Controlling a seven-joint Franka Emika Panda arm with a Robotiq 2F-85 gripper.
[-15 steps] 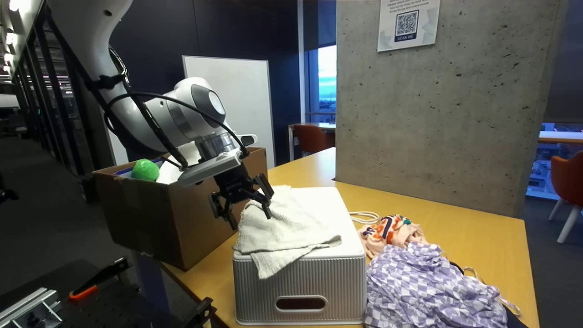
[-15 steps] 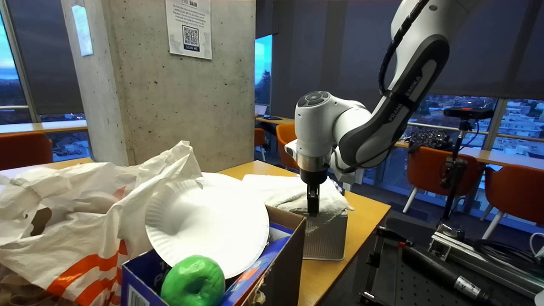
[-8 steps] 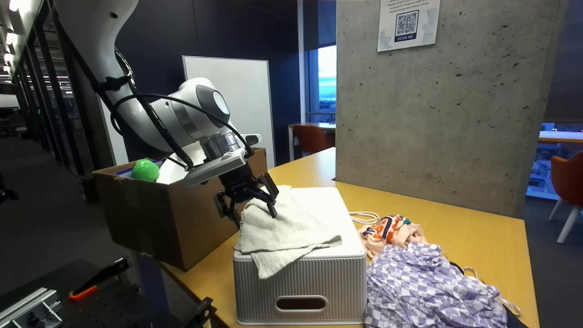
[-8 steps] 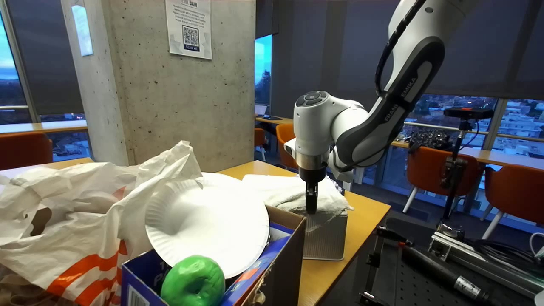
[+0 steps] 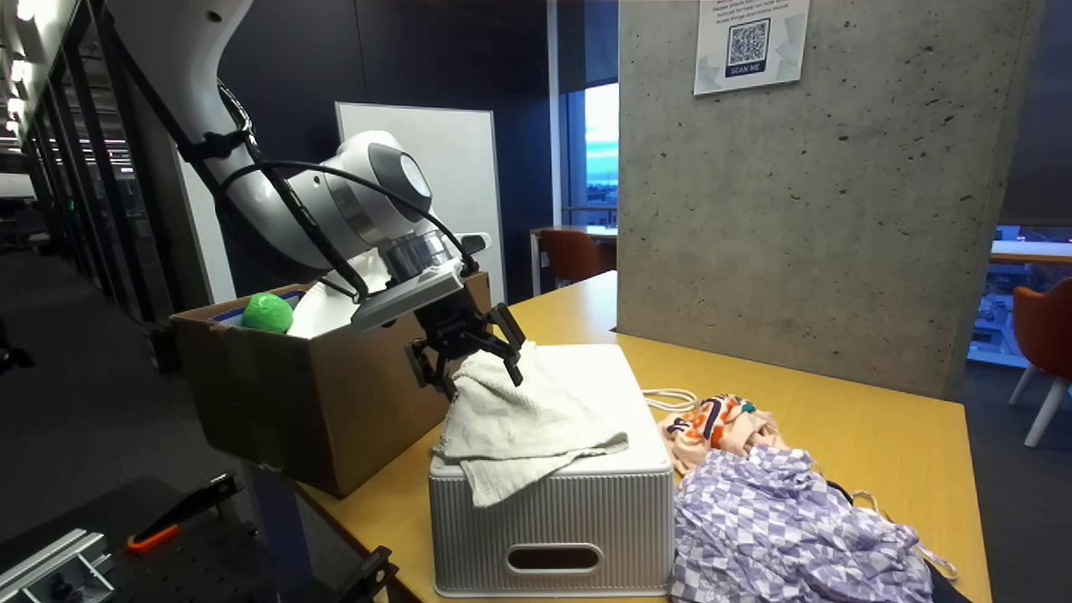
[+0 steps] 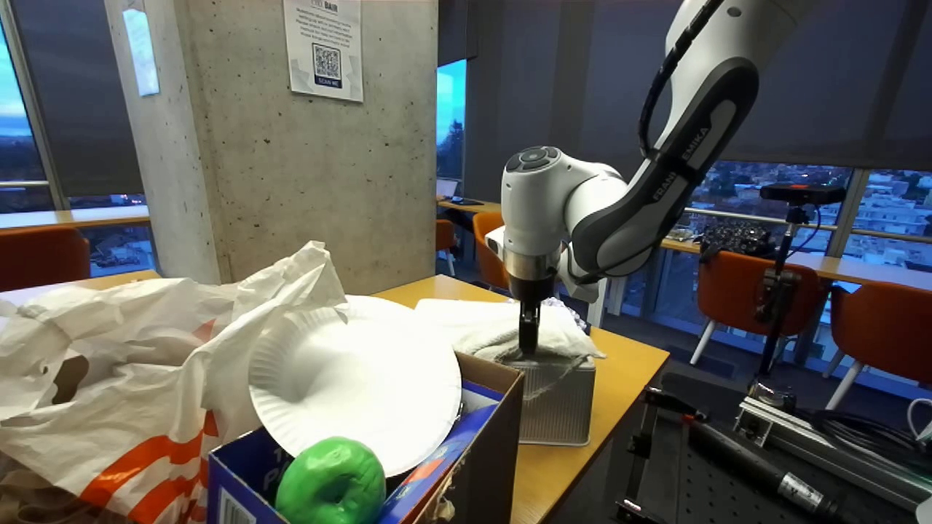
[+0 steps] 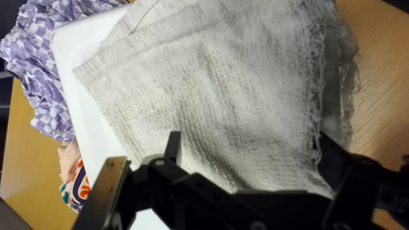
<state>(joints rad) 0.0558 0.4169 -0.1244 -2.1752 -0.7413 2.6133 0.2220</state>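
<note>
An off-white fringed cloth (image 5: pixel 536 427) lies creased over the top of a white box with ribbed sides (image 5: pixel 469 536), one corner hanging over the edge. My black gripper (image 5: pixel 486 385) is at the cloth's side nearest the cardboard box, tilted, its jaws wide apart. In the wrist view the cloth (image 7: pixel 223 89) spans the space between the fingers (image 7: pixel 173 145). Its frayed edge overlaps the right-hand finger (image 7: pixel 334 159), so that finger seems to be under or against the edge. Nothing is clamped. In an exterior view the gripper (image 6: pixel 528 349) is seen edge-on before the cloth.
A cardboard box (image 5: pixel 368 419) stands close beside the gripper, with a paper plate (image 6: pixel 393 371) and a green round object (image 6: pixel 328 480) in it. Purple checked fabric (image 5: pixel 796 528) and a peach printed fabric (image 5: pixel 712 431) lie beside the white box. A concrete pillar (image 5: pixel 796 209) rises behind.
My open gripper has moved a little up and, along the cloth, away from the table's near edge. The cloth's near edge and hanging corner have risen slightly with it.
</note>
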